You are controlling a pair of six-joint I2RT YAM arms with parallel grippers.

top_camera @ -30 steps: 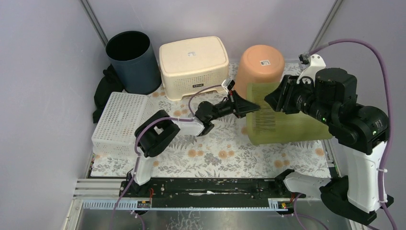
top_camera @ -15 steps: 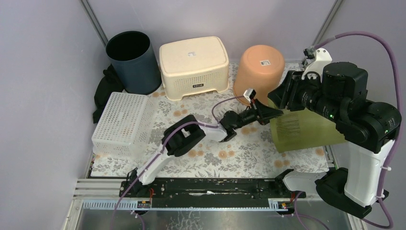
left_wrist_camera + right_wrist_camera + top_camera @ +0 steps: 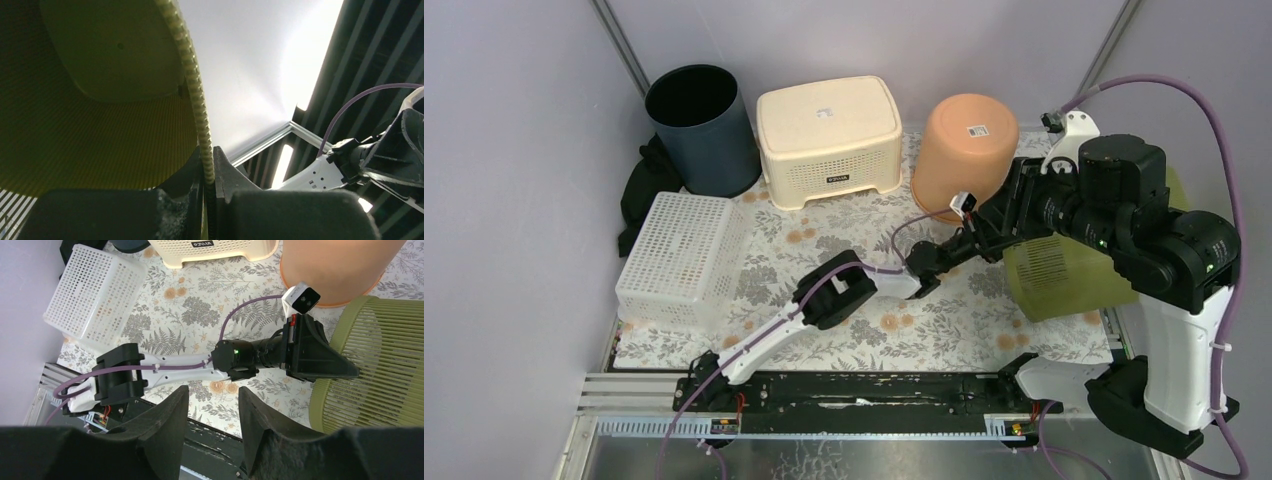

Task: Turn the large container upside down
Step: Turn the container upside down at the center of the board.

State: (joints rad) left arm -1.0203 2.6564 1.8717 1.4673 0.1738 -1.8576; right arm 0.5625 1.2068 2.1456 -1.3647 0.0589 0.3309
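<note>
Yellow-green slatted plastic — the large container — was tipped over at the right end of the table. Its mouth was turned toward my left arm, and it lay just in front of the upturned orange tub. My left jaws were nearly shut, pinching the container's rim between them, one inside the wall and one outside. My right jaws stood partly open above it — holding nothing. Whether the container touched the table I could not tell.
</note>
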